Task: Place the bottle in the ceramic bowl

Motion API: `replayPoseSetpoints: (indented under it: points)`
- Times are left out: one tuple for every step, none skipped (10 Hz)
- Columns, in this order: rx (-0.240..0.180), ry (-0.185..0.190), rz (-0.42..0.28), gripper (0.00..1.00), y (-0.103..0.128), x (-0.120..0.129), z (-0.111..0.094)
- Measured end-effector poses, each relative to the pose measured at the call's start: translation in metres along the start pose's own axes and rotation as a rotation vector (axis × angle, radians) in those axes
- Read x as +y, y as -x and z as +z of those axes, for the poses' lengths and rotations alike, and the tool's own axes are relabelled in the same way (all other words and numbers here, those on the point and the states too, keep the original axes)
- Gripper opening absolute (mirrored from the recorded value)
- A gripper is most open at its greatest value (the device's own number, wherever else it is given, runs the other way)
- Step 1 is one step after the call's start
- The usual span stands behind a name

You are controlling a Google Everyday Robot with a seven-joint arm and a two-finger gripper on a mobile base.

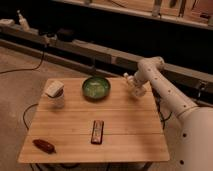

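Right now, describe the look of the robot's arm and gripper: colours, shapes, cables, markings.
The arm is smooth cream-white: rounded tubular segments and a bulbous top joint, with small dark round marks, no cables showing. The gripper, equally pale, is over the table's far right corner, right of the ceramic bowl.

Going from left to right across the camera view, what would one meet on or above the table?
A brown object → jar with white block → green bowl → the pale gripper, shut, above the table's far right edge.
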Motion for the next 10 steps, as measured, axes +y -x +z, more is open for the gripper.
replayPoseSetpoints:
  points:
    - [0.056,-0.025,-0.027,0.0,-0.032,-0.004,-0.014]
    - [0.109,-0.052,-0.056,0.0,-0.062,-0.013,-0.03]
    - [0.168,-0.087,-0.1,0.0,-0.094,-0.028,-0.049]
    - [0.204,-0.112,-0.134,0.0,-0.113,-0.042,-0.063]
    - [0.242,-0.146,-0.186,0.0,-0.133,-0.065,-0.077]
    - [0.275,-0.182,-0.245,0.0,-0.149,-0.092,-0.091]
    - [0.297,-0.222,-0.31,0.0,-0.158,-0.123,-0.103]
    - [0.295,-0.27,-0.368,0.0,-0.152,-0.154,-0.107]
    - [0.264,-0.315,-0.405,0.0,-0.135,-0.178,-0.098]
    - [0.222,-0.353,-0.436,0.0,-0.114,-0.198,-0.085]
